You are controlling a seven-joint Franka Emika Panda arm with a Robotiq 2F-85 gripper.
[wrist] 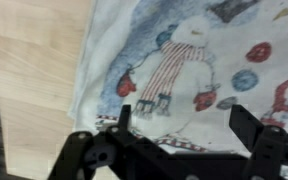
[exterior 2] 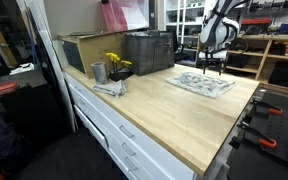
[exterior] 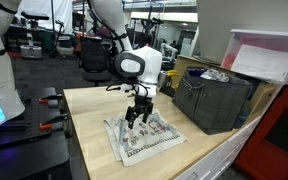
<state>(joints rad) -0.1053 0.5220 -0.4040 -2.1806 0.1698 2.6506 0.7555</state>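
- Standing over the snowman-print cloth (wrist: 179,60), the gripper (wrist: 184,125) is released, jaws wide, holding nothing.
- We find the cloth spread on the wooden countertop (exterior: 89,105).
- We judge it light and limp; pinch a rumpled edge.

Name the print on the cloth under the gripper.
Snowmen on a pale cloth; wrist view shows it best.

Cloth (wrist: 174,70) cut off top, right edges; print blurred.
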